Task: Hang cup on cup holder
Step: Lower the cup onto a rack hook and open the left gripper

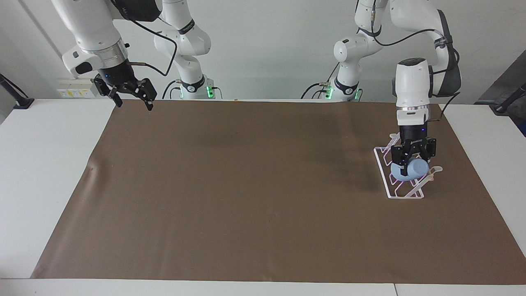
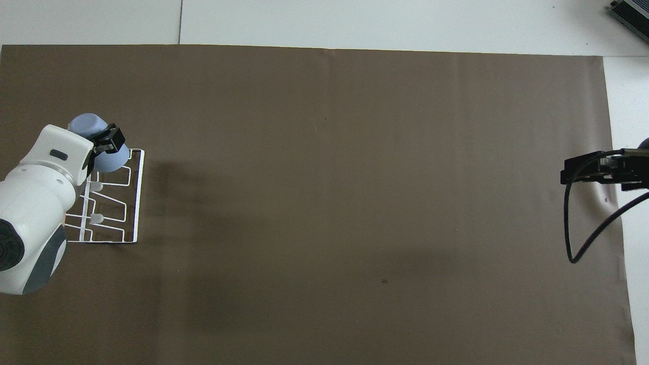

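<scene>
My left gripper (image 1: 412, 163) is shut on the light-blue cup (image 1: 416, 169). It holds the cup tilted on its side, low among the prongs of the white cup holder (image 1: 395, 191), at the holder's end farthest from the robots. In the overhead view the cup (image 2: 83, 123) shows past the left gripper (image 2: 99, 141), at the edge of the holder (image 2: 133, 203). I cannot tell whether a prong is inside the cup. My right gripper (image 1: 132, 98) is open and empty, raised over the mat's edge at the right arm's end; it also shows in the overhead view (image 2: 583, 170).
A brown mat (image 1: 246, 185) covers most of the white table (image 1: 45, 164). The cup holder stands on the mat toward the left arm's end. The right arm's black cable (image 2: 578, 238) hangs beside its gripper.
</scene>
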